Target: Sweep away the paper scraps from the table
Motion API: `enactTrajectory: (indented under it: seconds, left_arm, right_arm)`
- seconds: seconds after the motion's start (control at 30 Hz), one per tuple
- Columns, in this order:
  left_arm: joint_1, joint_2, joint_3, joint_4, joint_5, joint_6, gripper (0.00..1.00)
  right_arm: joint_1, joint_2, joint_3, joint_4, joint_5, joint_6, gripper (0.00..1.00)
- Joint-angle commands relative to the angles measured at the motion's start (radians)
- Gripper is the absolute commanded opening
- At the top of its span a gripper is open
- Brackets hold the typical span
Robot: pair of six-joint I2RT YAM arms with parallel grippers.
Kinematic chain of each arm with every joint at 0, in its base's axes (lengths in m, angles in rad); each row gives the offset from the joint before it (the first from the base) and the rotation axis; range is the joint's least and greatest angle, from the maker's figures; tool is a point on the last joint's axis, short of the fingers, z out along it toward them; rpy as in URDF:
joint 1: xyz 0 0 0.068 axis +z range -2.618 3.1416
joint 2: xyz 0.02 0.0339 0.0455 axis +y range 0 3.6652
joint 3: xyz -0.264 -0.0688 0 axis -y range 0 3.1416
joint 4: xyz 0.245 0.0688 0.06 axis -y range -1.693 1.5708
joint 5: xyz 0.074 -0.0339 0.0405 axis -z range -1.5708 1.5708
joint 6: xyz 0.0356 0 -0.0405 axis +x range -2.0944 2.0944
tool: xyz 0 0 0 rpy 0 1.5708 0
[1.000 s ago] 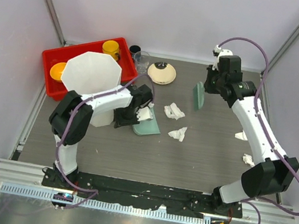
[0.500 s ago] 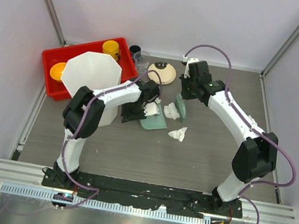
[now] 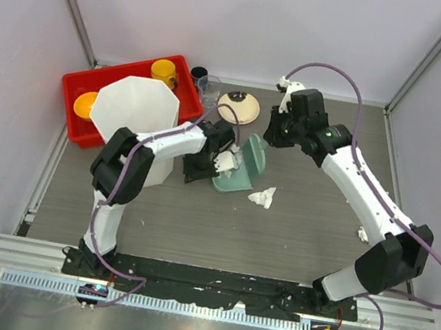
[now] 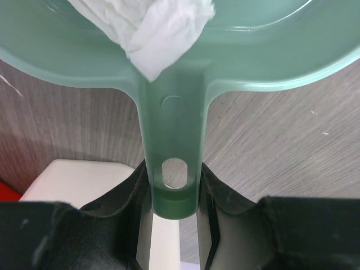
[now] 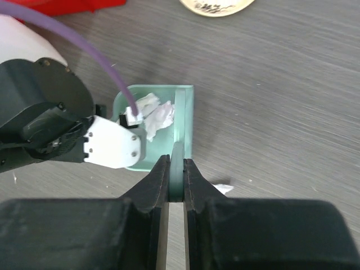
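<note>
Crumpled white paper scraps (image 4: 157, 28): one cluster inside a pale green plastic dustpan (image 3: 230, 185), one loose wad (image 3: 262, 196) on the grey-brown wood-grain desk (image 3: 293, 238) near the pan. Left hand (image 4: 174, 191) is clamped on the dustpan's handle. Right hand (image 5: 175, 179) pinches a pale green flat plastic scraper (image 5: 181, 121), standing on edge at the pan's open side.

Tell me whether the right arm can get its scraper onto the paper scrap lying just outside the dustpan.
Probably yes. The paper scrap lies on bare table beside the dustpan, close to the scraper held in the right gripper. Nothing stands between them.
</note>
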Motion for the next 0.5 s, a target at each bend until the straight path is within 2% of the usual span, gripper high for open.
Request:
enactTrajectory:
  seconds: [0.0,0.1,0.23,0.33,0.47]
  left_arm:
    - [0.007,-0.115,-0.068,0.064,0.067,0.024,0.00]
    - [0.007,-0.150,-0.114,0.058,0.080,0.055,0.00]
    - [0.005,-0.195,-0.184,0.026,0.091,0.087,0.00]
    - [-0.002,-0.235,-0.244,-0.003,0.092,0.127,0.00]
    - [-0.053,-0.261,-0.304,-0.034,0.126,0.153,0.00]
  right_arm:
    - [0.000,-0.105,0.078,-0.075,0.181,-0.026,0.01]
    - [0.001,-0.140,0.089,-0.131,0.245,-0.045,0.01]
    - [0.000,-0.179,0.068,-0.207,0.413,-0.051,0.01]
    - [0.000,-0.208,0.007,-0.235,0.490,-0.049,0.01]
    - [0.000,-0.213,-0.099,-0.228,0.513,-0.035,0.01]
